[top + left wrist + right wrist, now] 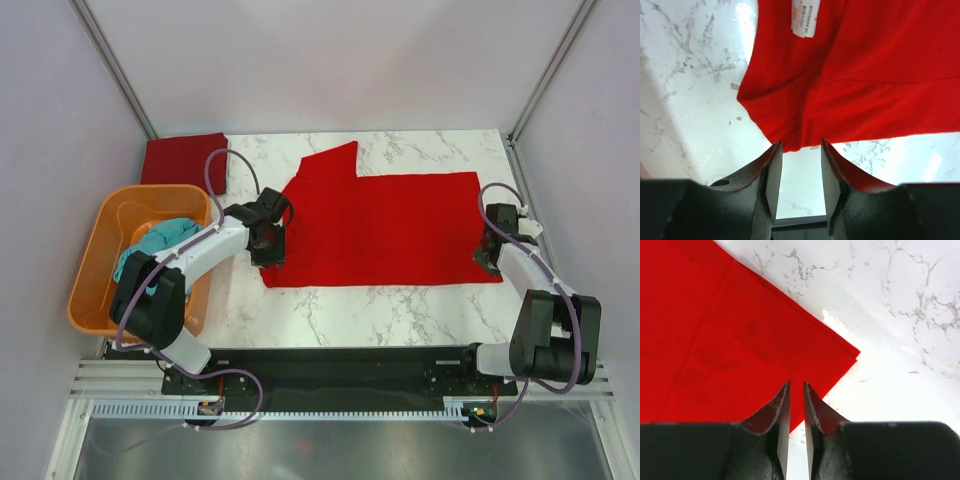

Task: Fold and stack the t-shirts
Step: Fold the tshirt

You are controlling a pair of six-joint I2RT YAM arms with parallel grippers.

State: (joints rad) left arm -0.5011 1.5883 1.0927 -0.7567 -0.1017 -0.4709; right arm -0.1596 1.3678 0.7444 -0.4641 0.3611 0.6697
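Evidently the bright red soft cloth t-shirt [400, 225] lies spread flat at centre for folding: left gripper [801, 146], jaws apart, brackets its eight o'clock corner; right gripper [796, 385], jaws barely parted with nothing between them, sits over the four o'clock corner.

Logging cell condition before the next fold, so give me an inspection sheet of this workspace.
Surface: white marble tabletop, no stains seen.
Job's things: bright red t-shirt lying flat at centre; maroon t-shirt folded, far left; teal t-shirt bunched in the orange basket.
Clutter: nothing seen.
Grippers: left pincer open at the red shirt's left edge; right pincer narrowly parted over its right corner.
Cables: purple cables loop off both arms.
Surroundings: pale walls, metal frame posts.
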